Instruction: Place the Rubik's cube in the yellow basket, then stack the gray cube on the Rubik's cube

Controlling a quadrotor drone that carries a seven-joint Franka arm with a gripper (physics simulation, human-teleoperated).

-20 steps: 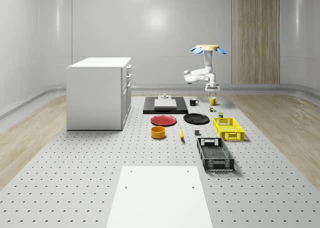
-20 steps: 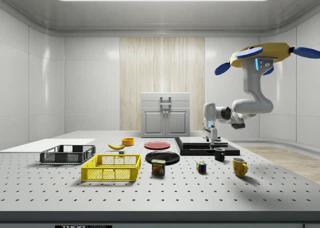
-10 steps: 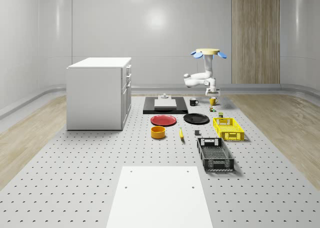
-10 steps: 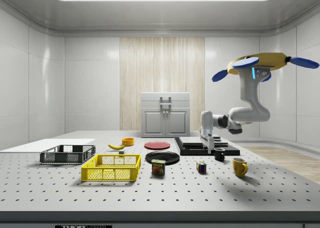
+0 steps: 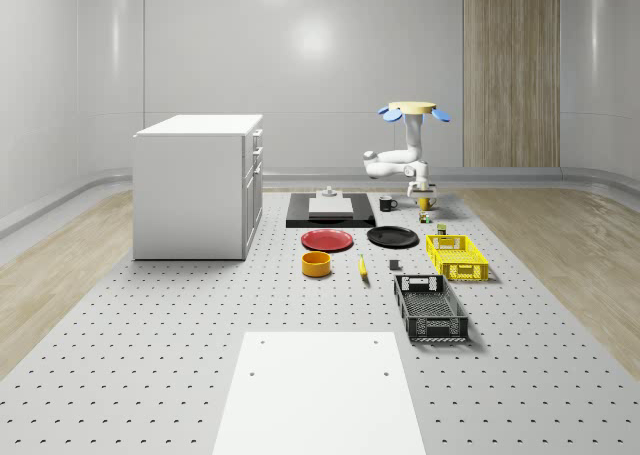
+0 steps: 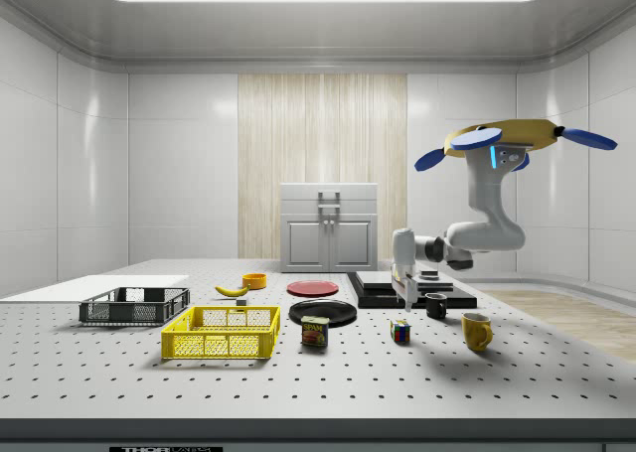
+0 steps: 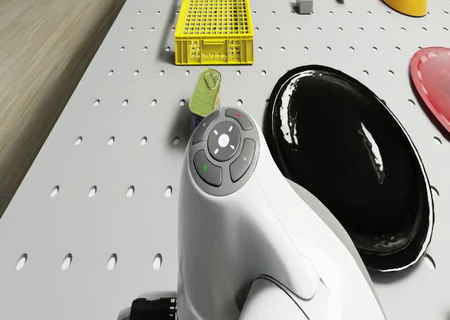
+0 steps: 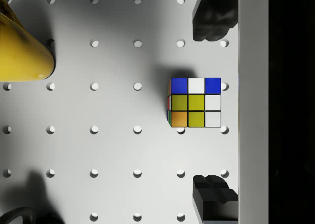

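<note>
On perforated table, multicolored Rubik's cube point(image 8: 195, 102).

We see a white cabinet point(image 5: 198, 185), a red plate point(image 5: 327, 240) beside a black plate point(image 5: 392, 237), an orange bowl point(image 5: 316, 264), a banana point(image 5: 362, 267), a black basket point(image 5: 429, 307), a Spam can point(image 6: 315, 331), a black mug point(image 6: 435, 306) and a yellow mug point(image 6: 476, 331).

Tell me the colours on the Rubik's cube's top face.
The Rubik's cube shows blue, white, yellow and orange squares on top, clearest in the wrist view.
</note>
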